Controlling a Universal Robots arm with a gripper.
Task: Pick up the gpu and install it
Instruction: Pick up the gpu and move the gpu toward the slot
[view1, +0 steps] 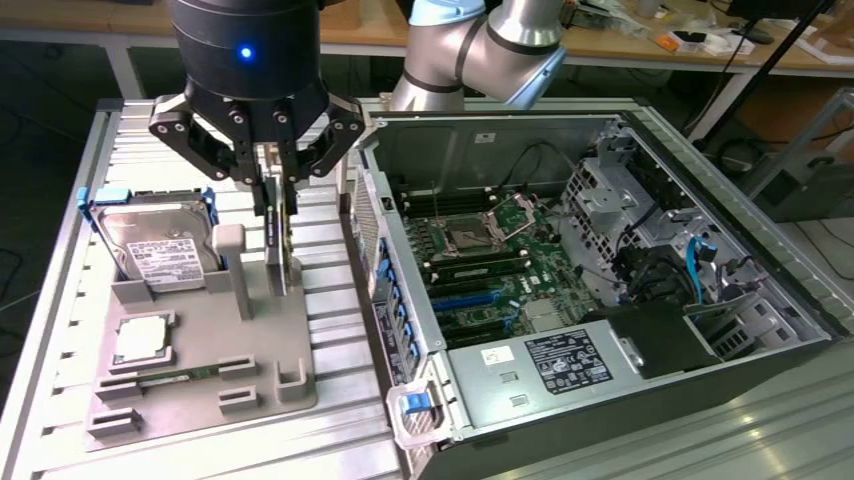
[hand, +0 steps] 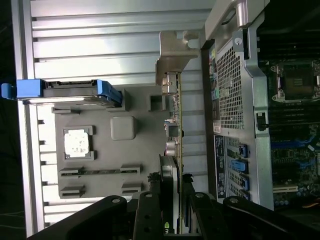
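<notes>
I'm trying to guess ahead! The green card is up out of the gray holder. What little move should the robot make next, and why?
Probably a move toward the open computer. The end effector looks closed on the top edge of the gpu, while its bottom is already clear of the gray holder, so it can be carried across for installing.

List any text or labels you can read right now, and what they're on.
Hard drive label: print too small to read.
Black power supply label: too small to read.
White sticker beside it: blurred.
Nothing legible elsewhere.
</notes>
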